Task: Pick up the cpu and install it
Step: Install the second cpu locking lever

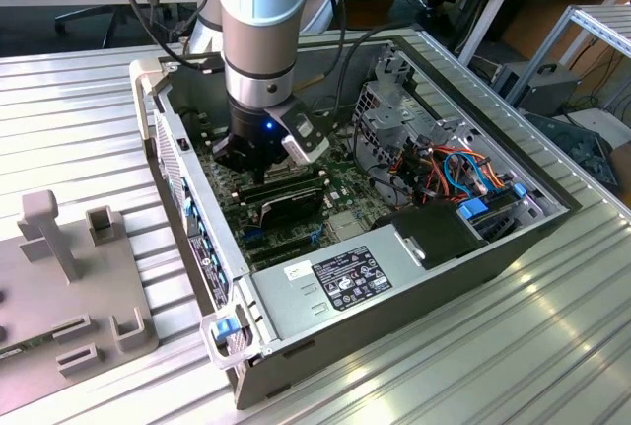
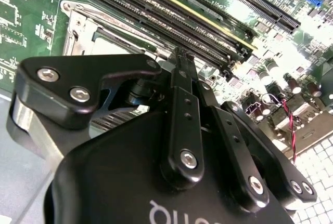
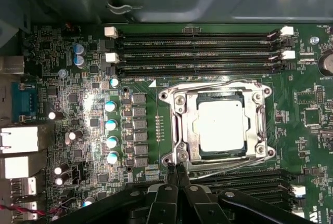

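**Chip in its socket, gripper pinched shut beside the frame**

Nearest the lens in the second wrist view is the black gripper (image 2: 179, 57) itself, its linkage bars and screw heads crowding the foreground, with its two fingers pressed together and nothing between them. In the first wrist view the same fingertips (image 3: 176, 174) meet in a narrow point just beside the metal socket frame (image 3: 263, 125).

The cpu (image 3: 221, 126) lies flat inside that frame, its pale grey top square to the opening, with memory slots (image 3: 197, 52) running along the far side and a row of small capacitors (image 3: 110, 130) close by. It looks seated, so the placing part of the job seems done, though whether the frame is latched down cannot be told.

In the exterior view the arm (image 1: 258, 40) reaches straight down into the open computer case (image 1: 325, 277), which rests on a ribbed metal table (image 1: 89, 119).

The risk, as I judge it, is the closed tip sitting so near the frame and the board: a slight sideways slip could scrape the board (image 3: 62, 78), knock a capacitor, or nudge the chip crooked over the delicate socket contacts.
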You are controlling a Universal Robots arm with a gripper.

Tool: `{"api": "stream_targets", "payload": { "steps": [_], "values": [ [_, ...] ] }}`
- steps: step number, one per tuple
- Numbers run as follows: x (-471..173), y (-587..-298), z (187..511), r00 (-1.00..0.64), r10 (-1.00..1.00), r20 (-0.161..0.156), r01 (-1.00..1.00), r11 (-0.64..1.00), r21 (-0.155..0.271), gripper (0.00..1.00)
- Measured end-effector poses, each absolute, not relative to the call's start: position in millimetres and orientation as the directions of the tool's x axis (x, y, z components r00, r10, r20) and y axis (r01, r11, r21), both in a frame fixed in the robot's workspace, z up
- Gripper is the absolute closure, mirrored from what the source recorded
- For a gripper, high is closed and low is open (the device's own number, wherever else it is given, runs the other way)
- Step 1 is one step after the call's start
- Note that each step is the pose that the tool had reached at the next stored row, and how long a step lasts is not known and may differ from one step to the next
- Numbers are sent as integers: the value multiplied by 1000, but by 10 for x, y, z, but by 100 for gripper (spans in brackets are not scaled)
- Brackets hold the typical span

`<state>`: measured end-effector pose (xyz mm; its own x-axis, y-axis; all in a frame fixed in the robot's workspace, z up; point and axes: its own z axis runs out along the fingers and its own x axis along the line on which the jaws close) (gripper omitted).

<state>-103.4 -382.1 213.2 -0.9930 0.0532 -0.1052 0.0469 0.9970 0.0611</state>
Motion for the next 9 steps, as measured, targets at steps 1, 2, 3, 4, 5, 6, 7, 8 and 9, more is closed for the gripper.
{"api": "stream_targets", "payload": {
  "steps": [1,2,3,4,5,6,7,8,9],
  "values": [
    [-1034,-3819,2131,-993,53,-105,47,997,63,89],
    [-1034,-3816,2129,-993,54,-106,47,997,65,89],
    [-1036,-3815,2126,-993,54,-107,47,997,66,89],
    [-1040,-3813,2119,-993,54,-108,47,997,67,89],
    [-1043,-3813,2113,-993,54,-109,47,997,68,89],
    [-1052,-3813,2102,-992,54,-110,47,997,68,89],
    [-1061,-3813,2094,-992,54,-112,47,997,69,89],
    [-1066,-3812,2090,-992,54,-113,47,997,69,89],
    [-1070,-3812,2086,-992,54,-114,47,996,70,89]
  ]
}}
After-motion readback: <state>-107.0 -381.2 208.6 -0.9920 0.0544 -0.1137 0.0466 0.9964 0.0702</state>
